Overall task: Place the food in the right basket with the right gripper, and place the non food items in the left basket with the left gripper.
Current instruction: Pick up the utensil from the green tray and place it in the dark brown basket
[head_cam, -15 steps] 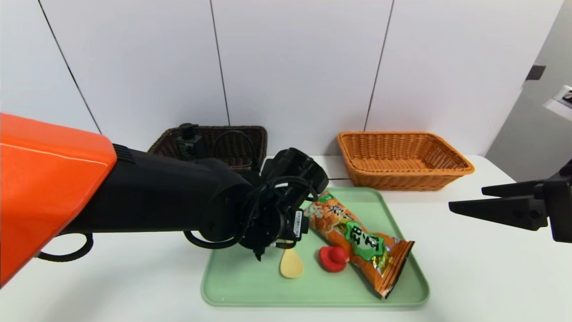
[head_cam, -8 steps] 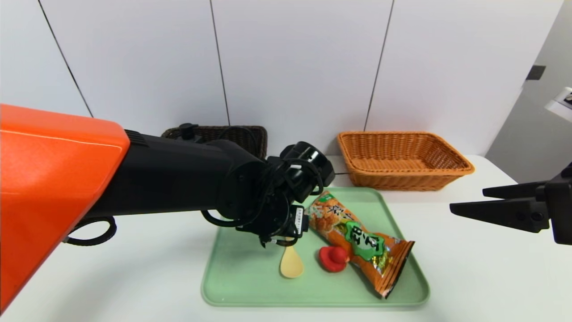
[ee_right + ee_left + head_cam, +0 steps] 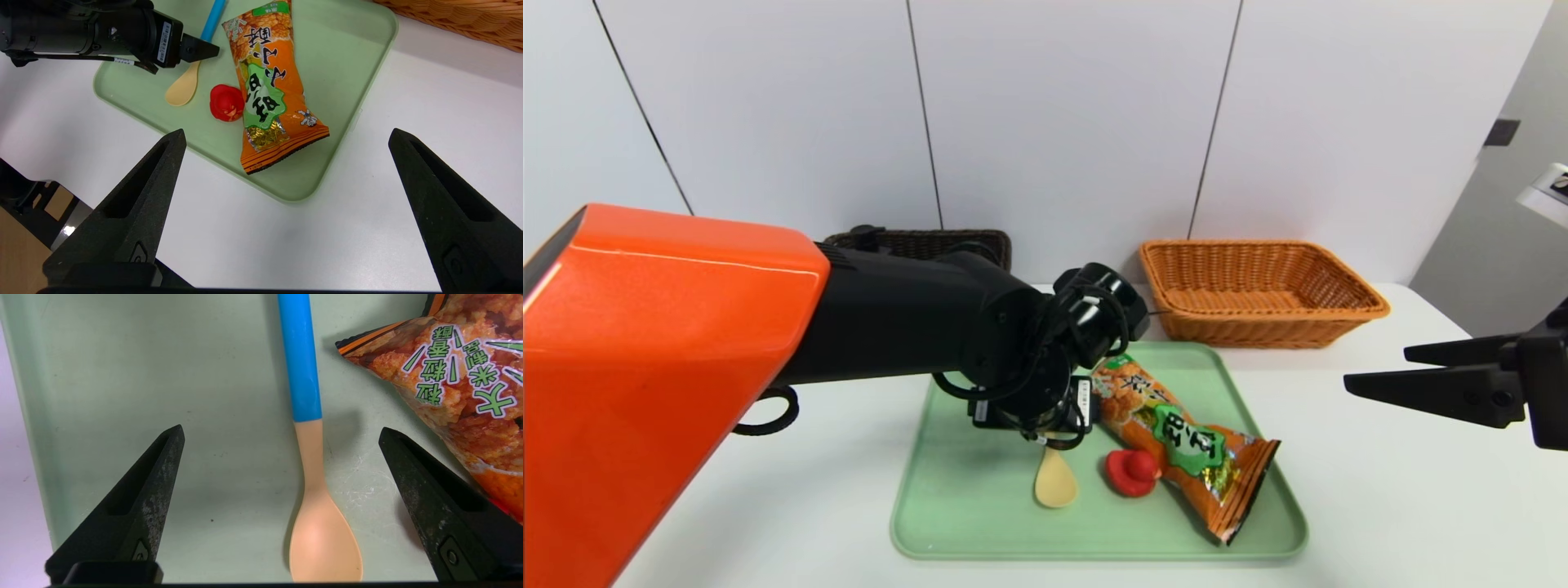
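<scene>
Head camera high, facing forward and down over tabletop point(image 3: 1380, 506), left wrist camera close above tray point(image 3: 102, 355), right wrist camera farther back at 3 o'clock, all sharing tray and spoon point(image 3: 314, 490)

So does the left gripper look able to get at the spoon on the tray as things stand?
Probably yes. The left gripper hangs open over the spoon, its handle between the fingers with nothing on top of it. The snack bag lies close beside one finger.

place: lab-like test room | cues: white panel wall point(image 3: 1062, 122); white table point(image 3: 1405, 506)
</scene>
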Controlling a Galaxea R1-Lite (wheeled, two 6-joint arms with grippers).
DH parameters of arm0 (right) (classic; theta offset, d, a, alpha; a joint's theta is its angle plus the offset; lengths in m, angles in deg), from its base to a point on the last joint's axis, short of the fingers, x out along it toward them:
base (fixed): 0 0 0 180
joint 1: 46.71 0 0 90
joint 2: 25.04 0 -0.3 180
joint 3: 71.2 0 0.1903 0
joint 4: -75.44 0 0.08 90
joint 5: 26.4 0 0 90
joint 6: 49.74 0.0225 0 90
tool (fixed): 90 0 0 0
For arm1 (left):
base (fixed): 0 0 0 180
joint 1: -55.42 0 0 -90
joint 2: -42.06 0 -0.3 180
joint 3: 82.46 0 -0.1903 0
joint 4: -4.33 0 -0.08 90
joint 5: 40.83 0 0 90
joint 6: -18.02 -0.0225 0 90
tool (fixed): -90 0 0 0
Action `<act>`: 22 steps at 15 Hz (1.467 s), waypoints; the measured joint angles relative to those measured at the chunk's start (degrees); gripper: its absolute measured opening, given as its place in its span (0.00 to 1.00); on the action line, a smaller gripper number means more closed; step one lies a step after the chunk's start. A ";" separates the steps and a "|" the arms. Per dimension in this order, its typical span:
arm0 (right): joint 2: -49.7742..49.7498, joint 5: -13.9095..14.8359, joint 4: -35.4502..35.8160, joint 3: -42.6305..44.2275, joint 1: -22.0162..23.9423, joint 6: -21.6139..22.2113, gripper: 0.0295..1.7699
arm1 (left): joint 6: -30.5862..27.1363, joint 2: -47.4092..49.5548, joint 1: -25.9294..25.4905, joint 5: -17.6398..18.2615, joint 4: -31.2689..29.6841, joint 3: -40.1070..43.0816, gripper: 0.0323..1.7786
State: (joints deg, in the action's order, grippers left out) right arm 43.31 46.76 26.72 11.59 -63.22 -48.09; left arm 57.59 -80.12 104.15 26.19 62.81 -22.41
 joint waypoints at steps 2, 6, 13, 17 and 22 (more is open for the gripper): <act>0.00 -0.05 0.02 -0.07 0.11 0.02 0.97 | 0.01 -0.48 -0.02 0.09 -0.22 -0.07 0.95; 0.04 0.00 0.02 -0.10 0.20 0.00 0.97 | 0.17 -0.99 -0.71 1.21 -0.27 -0.10 0.95; 0.20 0.00 0.02 -0.10 0.15 -0.05 0.97 | 1.33 -1.60 -1.95 2.86 -0.63 -0.10 0.95; 0.20 -0.02 0.02 -0.13 0.17 0.00 0.97 | 1.39 -2.27 -2.07 3.22 -0.77 -0.13 0.95; 0.22 -0.02 1.19 -0.57 0.17 -0.02 0.97 | 1.44 -2.43 -2.17 3.67 -0.77 -0.11 0.95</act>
State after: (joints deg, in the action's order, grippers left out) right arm 43.53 46.74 27.91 11.01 -63.05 -48.11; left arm 59.03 -82.55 101.98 29.86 62.04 -22.52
